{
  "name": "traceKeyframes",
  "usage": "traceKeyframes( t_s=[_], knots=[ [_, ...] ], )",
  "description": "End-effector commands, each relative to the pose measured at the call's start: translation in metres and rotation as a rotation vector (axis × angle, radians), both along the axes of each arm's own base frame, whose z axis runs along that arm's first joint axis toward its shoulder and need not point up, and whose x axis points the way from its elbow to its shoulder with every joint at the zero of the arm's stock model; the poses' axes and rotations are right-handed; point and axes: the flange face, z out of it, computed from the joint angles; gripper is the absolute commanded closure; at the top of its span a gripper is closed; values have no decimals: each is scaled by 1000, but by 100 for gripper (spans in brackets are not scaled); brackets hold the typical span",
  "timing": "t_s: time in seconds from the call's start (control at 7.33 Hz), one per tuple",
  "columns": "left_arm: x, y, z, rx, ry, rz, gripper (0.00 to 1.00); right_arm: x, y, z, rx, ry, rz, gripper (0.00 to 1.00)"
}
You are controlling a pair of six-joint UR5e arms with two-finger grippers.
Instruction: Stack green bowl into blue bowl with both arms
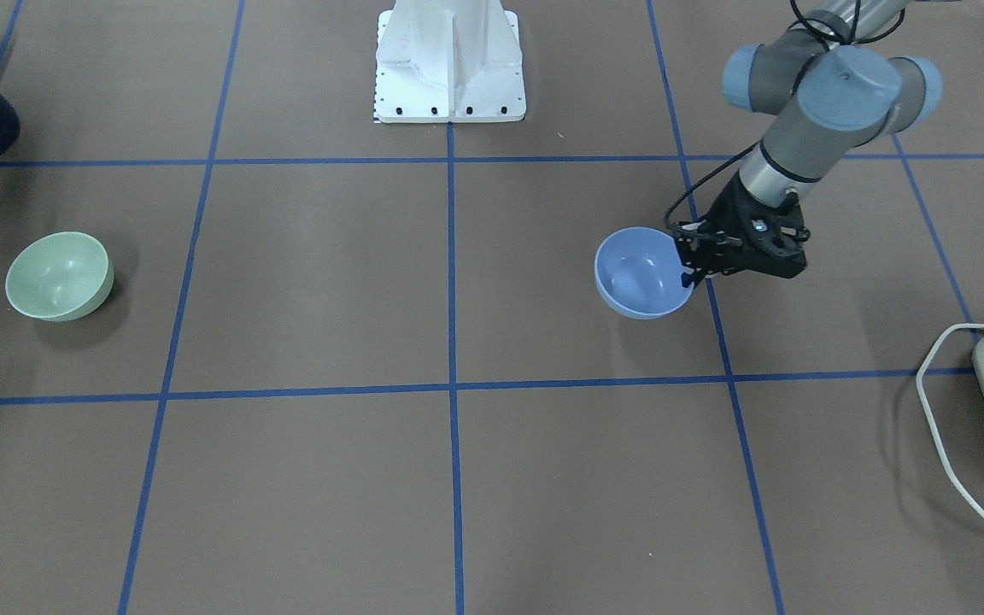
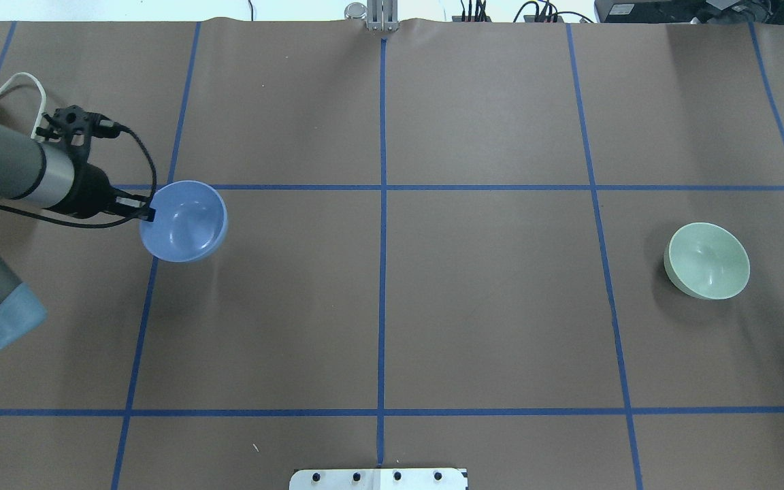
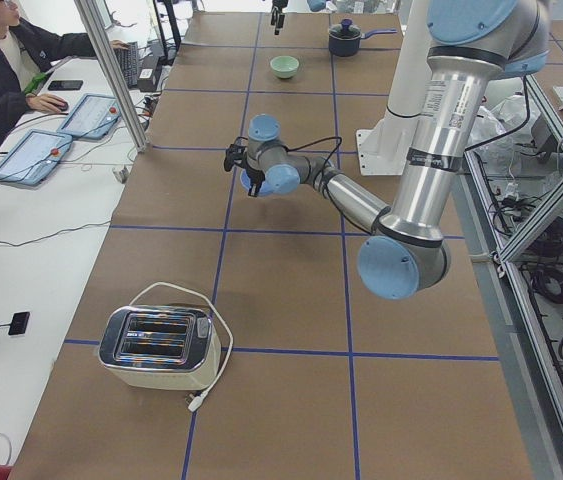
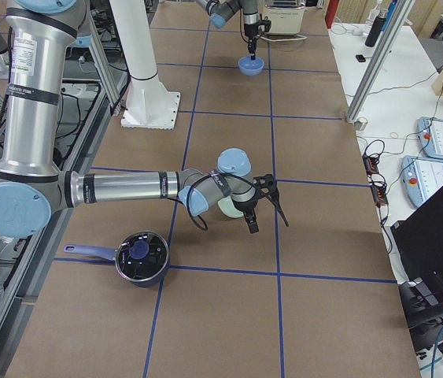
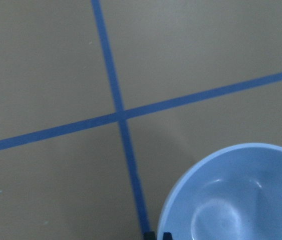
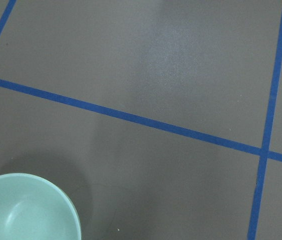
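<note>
One thin rim pinch by the left fingers point(image 2: 141, 211) may let the blue bowl point(image 2: 188, 224) swing loose and drop.

Two bowls, well apart: the green on the tabletop point(image 2: 487, 306), the blue held above it.
Left bowl point(image 2: 184, 221) touches the left hand point(image 2: 149, 214); right bowl point(image 2: 707, 260) lies near the right hand point(image 4: 268, 224).

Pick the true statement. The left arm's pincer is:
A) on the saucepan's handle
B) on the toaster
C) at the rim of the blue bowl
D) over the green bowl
C: the left pincer is closed on the rim of the blue bowl, while the green bowl sits far across the table from it.
</note>
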Motion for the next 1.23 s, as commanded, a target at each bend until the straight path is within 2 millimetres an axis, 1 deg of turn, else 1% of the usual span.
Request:
traceKeyframes(
  t_s=[0.0, 0.14, 0.27, 0.41, 0.68, 0.82, 0.95, 1.09],
  knots=[
    [94, 34, -90, -84, -18, -6, 100, 0, 0, 0, 1, 0, 0, 0],
    [133, 35, -113, -72, -26, -41, 100, 0, 0, 0, 1, 0, 0, 0],
    [162, 31, -126, -91, -32, -43, 100, -1, 0, 0, 1, 0, -2, 0],
    [174, 28, -130, -99, -36, -43, 100, -1, 0, 0, 1, 0, -2, 0],
    [192, 42, -126, -71, -54, -46, 100, 0, 0, 0, 0, -1, 1, 0],
    [197, 45, -128, -67, -56, -41, 100, 0, 0, 0, -1, 0, 0, 0],
    [202, 46, -124, -69, -63, -36, 98, -1, 0, 0, -1, 0, -2, 0],
    [203, 48, -125, -68, -62, -32, 90, -1, 0, 0, -1, 0, -2, 0]
  ],
)
